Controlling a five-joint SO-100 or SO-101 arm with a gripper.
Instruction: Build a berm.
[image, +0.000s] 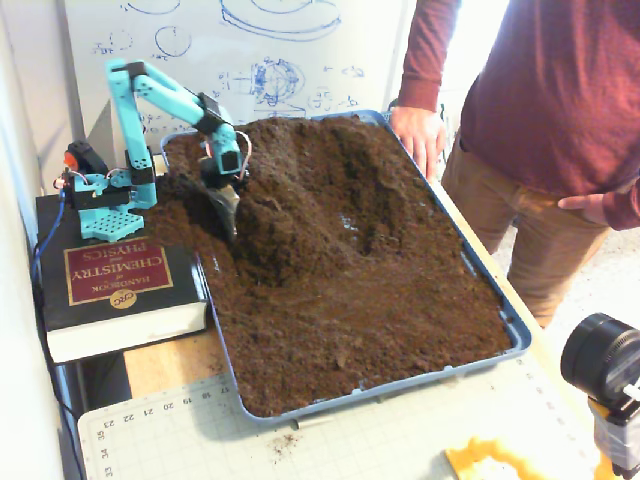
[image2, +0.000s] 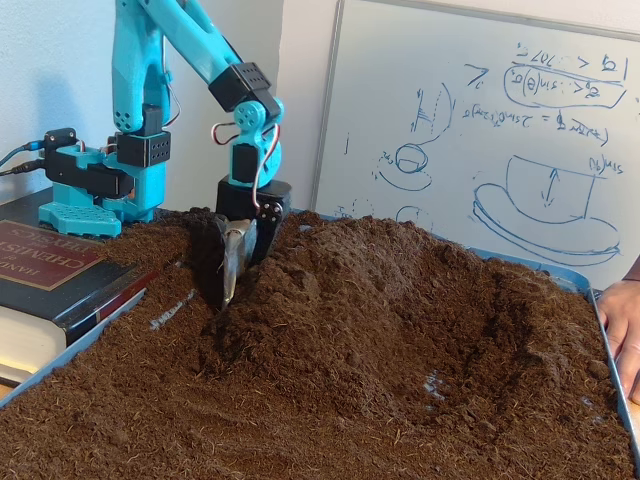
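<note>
1. Locate the gripper (image2: 232, 290): its tip is pushed into the soil at the berm's (image2: 370, 290) left flank, in both fixed views.
2. You cannot tell the jaw opening; a flat metal blade (image: 228, 212) covers it.
3. Note the berm: a dark, crumbly ridge along the blue tray's (image: 500, 310) rear half.
</note>
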